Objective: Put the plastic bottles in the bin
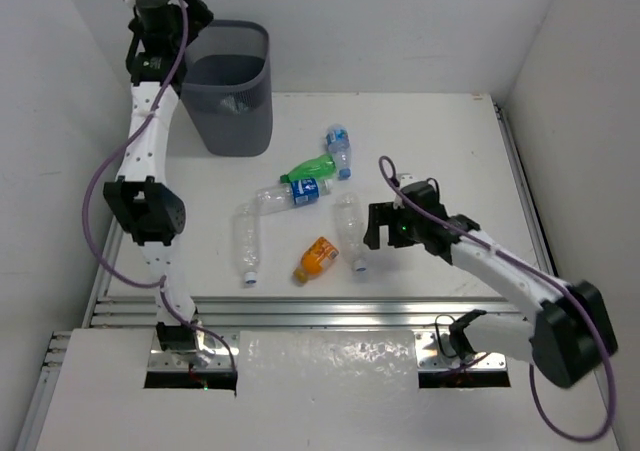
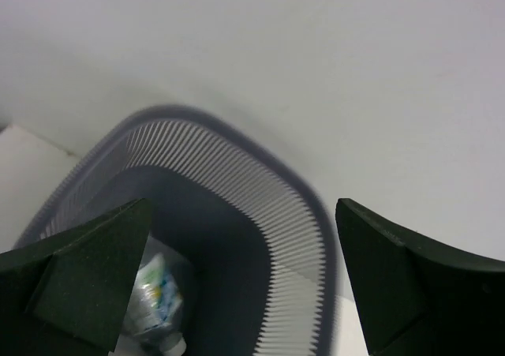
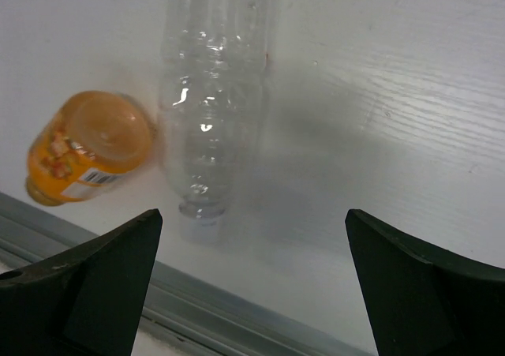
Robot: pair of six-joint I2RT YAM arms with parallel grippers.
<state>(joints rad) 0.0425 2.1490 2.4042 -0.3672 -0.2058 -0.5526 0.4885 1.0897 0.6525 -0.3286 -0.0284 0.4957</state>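
On the table (image 1: 440,141), just ahead of your right gripper (image 1: 374,227), a clear crushed bottle (image 1: 350,229) lies with its long axis running near to far and its neck toward the arms. Your right jaws stand wide apart and empty. In the right wrist view that bottle sits ahead of the gap but off toward the left side (not centred), its length across the closing line, with the orange bottle (image 1: 318,257) just beside it. You likely need a small sideways shift before descending.

Your left gripper (image 2: 245,285) hangs over the bin (image 1: 240,121), jaws apart and empty, with 1 labelled bottle (image 2: 158,301) inside. 6 bottles lie on the table; the right arm is nearer this one.
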